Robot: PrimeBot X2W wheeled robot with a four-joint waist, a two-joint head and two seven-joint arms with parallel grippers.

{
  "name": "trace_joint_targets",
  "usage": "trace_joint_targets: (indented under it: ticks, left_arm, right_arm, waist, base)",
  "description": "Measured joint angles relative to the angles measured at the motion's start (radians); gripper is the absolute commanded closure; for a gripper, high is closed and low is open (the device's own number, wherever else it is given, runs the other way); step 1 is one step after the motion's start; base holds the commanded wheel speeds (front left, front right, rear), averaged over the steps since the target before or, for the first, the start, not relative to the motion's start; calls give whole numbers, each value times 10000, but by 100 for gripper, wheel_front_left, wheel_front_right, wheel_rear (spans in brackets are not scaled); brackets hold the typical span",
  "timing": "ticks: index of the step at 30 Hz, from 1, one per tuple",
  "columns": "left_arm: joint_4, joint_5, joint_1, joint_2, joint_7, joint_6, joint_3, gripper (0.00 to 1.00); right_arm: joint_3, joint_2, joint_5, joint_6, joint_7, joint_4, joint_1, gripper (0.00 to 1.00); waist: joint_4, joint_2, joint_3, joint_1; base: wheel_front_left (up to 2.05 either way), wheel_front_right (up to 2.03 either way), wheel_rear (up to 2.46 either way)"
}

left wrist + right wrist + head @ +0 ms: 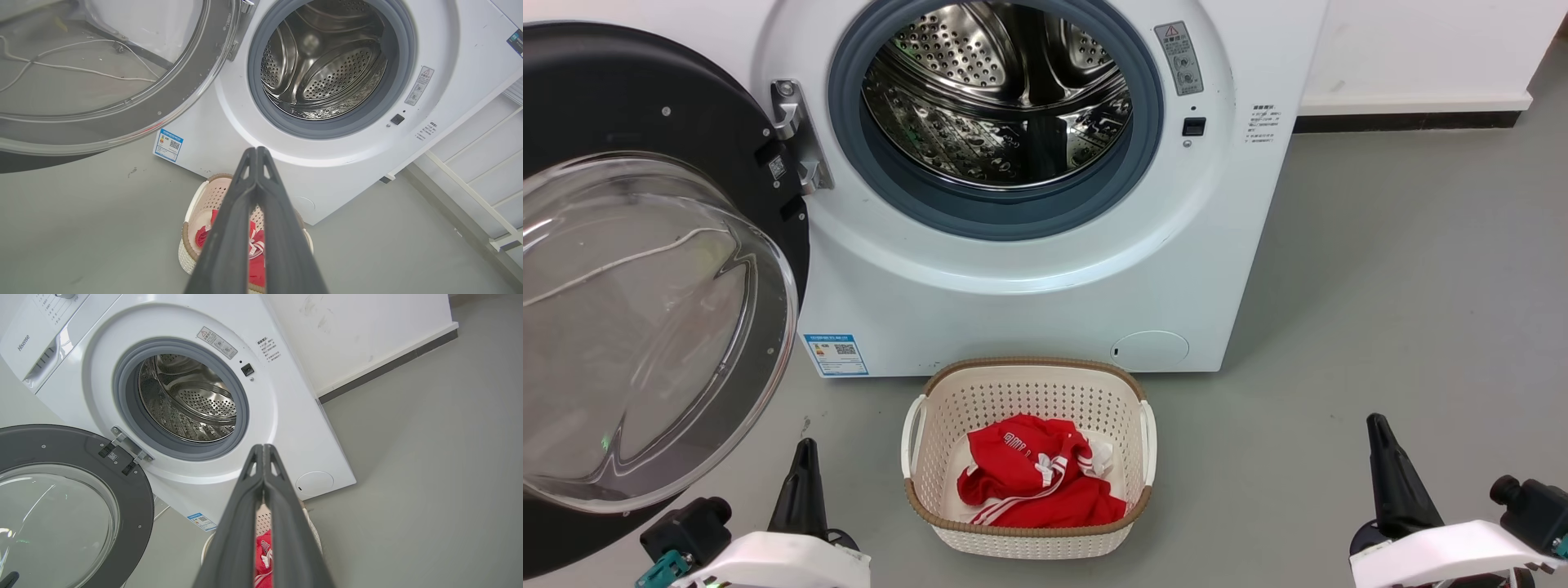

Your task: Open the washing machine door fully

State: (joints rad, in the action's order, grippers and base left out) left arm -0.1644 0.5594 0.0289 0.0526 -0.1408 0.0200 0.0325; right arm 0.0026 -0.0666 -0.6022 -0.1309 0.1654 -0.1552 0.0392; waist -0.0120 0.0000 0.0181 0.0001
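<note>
The white washing machine stands ahead with its steel drum exposed inside the grey-blue gasket. The washing machine door, a black disc with a clear bulging window, hangs swung out wide on its hinge at the left; it also appears as the door and the door in the wrist views. My left gripper is low at the lower left, shut and empty, just below the door's rim and apart from it. My right gripper is shut and empty at the lower right, over bare floor.
A cream plastic basket with a red garment sits on the grey floor directly before the machine, between my grippers. A white wall with a dark skirting runs off to the right. A white cable lies on the floor behind the door.
</note>
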Motion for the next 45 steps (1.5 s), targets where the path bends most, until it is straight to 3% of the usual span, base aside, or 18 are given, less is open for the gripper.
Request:
trace_joint_targets:
  ticks: [20, 45]
  left_arm:
    - [-222, 2943, -359, -6, 727, 324, 211, 100]
    - [-449, 5887, -742, -10, 1432, 594, 449, 100]
  right_arm:
    - [-144, -75, -2980, 0, -629, -234, -396, 100]
    - [-360, -104, -5889, 2, -1323, -479, -777, 100]
  waist:
    - [24, 0, -43, 0]
    - [54, 0, -96, 0]
  base:
    - [0, 0, 0]
    - [0, 0, 0]
